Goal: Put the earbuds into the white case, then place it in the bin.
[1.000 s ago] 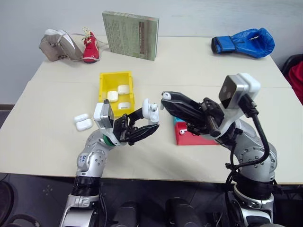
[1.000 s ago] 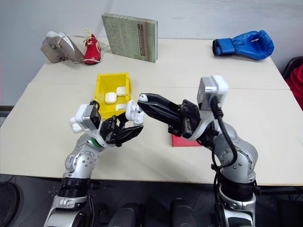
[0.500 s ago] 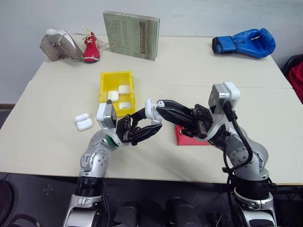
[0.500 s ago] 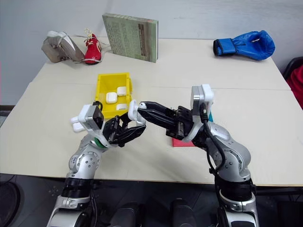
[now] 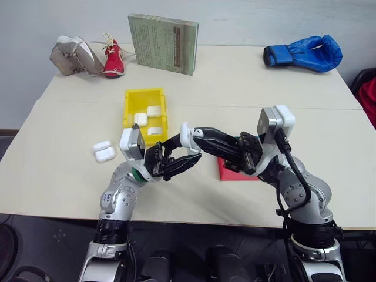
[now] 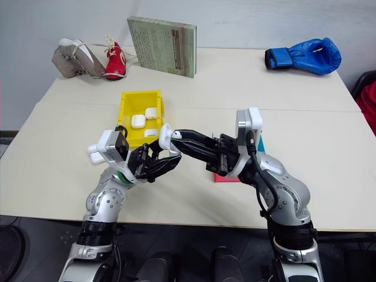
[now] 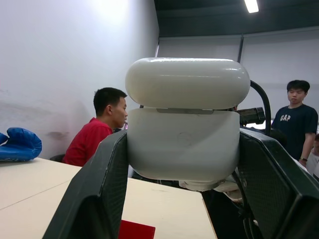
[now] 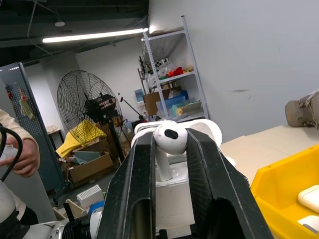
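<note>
jaws: left gripper point(image 5: 187, 154) clamped on the white case point(image 5: 187, 136), lid hinged up, held above the counter point(image 5: 70, 176) near the middle of the head views. right gripper point(image 5: 198, 131) pinched narrow on one of the earbuds point(image 8: 168, 137), stem pointing down between the two fingers, tip right at the open case, at about 3 o'clock from it. whether the bud touches the case yet, cannot tell.

step in hand: seating the earbud in the case, first half of the task. bin point(image 5: 145, 115) sits on the counter at about 11 o'clock from the case, three more white cases lying in it; two more cases point(image 5: 103, 151) lie on the counter at 9 o'clock from the left arm.

next move, my read: line the stem up with its socket, ease it down, release. needs a fine tilt, since a small miss would likely wedge or drop the bud. then close the lid and carry the case over to the bin.
</note>
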